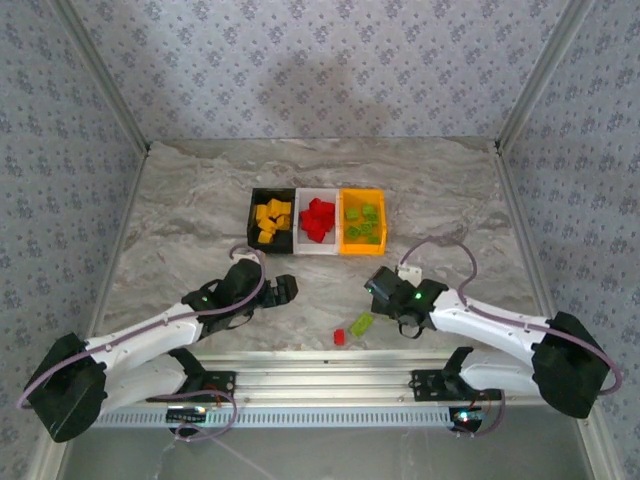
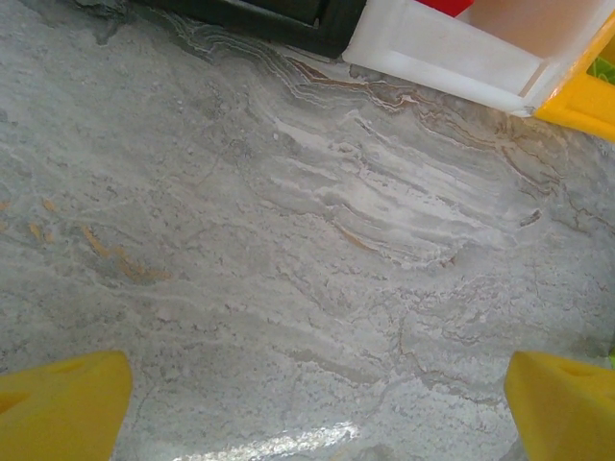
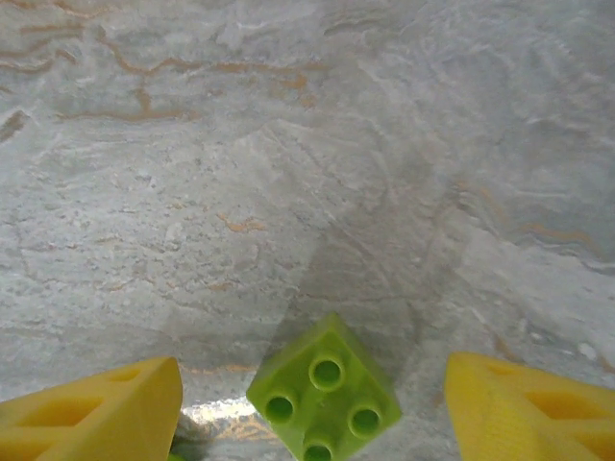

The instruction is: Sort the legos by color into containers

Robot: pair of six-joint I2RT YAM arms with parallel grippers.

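A lime green lego [image 3: 325, 396] lies studs-up on the marble table, between the wide-apart yellow fingers of my open right gripper [image 3: 312, 384], touching neither. From above, another green lego [image 1: 361, 324] sits beside a small red lego [image 1: 339, 337], just below the right gripper [image 1: 378, 288]. The black bin [image 1: 254, 208] holds yellow bricks, the white bin [image 1: 318, 246] red ones, the orange bin [image 1: 343, 220] green ones. My left gripper [image 1: 283, 290] is open with bare table between its fingers [image 2: 67, 403], in front of the black bin [image 2: 288, 24] and white bin [image 2: 432, 53].
The bins stand in a row at the table's [image 1: 200, 200] middle back. Patterned walls close in the table on three sides. A metal rail [image 1: 330, 375] runs along the near edge by the arm bases.
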